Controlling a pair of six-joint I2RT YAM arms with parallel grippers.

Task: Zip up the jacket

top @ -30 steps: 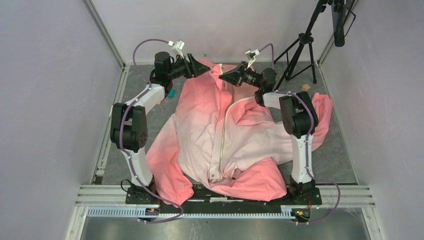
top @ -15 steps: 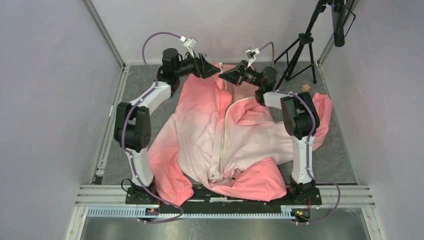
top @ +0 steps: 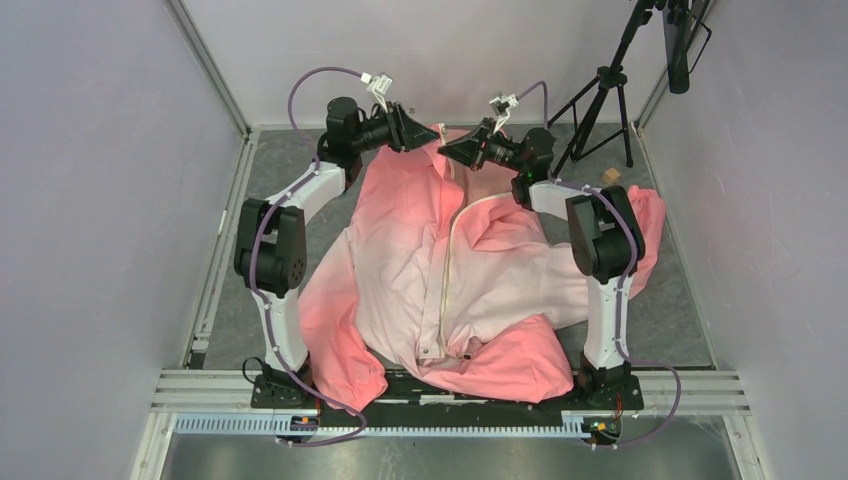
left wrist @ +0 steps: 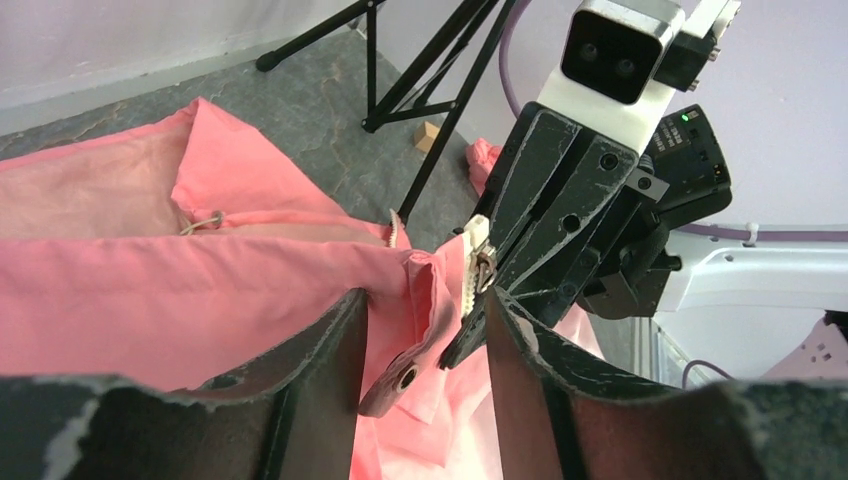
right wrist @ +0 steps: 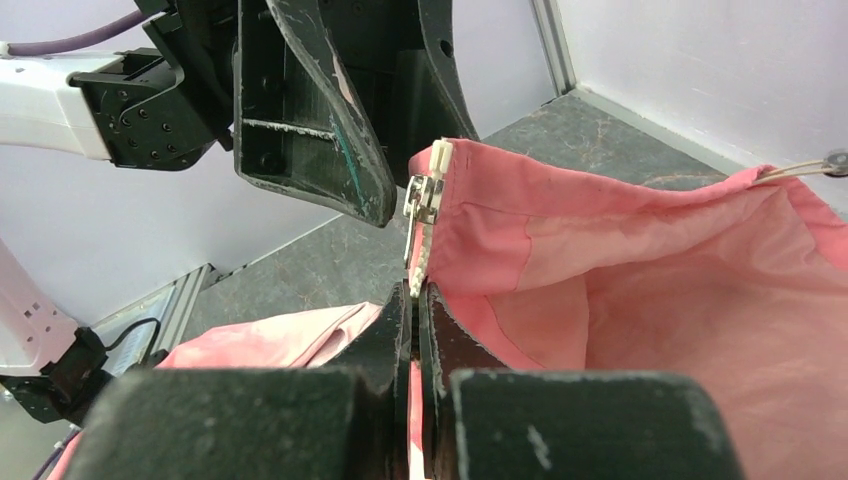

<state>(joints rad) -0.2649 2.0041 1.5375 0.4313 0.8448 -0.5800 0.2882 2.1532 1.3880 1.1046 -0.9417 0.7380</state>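
The jacket (top: 420, 250) lies spread on the table, collar at the far end, salmon pink fading to pale pink. Its cream zipper strip (top: 445, 270) runs down the front. My right gripper (top: 447, 150) is shut on the zipper strip (right wrist: 418, 262) just below the metal slider (right wrist: 422, 200) at the collar's top, holding it raised. My left gripper (top: 425, 138) is half open and faces it closely. In the left wrist view its fingers (left wrist: 330, 350) straddle a collar flap with a snap tab (left wrist: 405, 378), beside the slider (left wrist: 480, 268).
A black tripod (top: 600, 90) stands at the back right, with a small wooden block (top: 611, 175) near its feet. The jacket's right sleeve (top: 645, 225) drapes toward the right wall. Enclosure walls stand close on both sides.
My left arm has shifted slightly right and partly closed its gripper at the collar beside the right gripper. The right gripper has kept its hold and barely moved.
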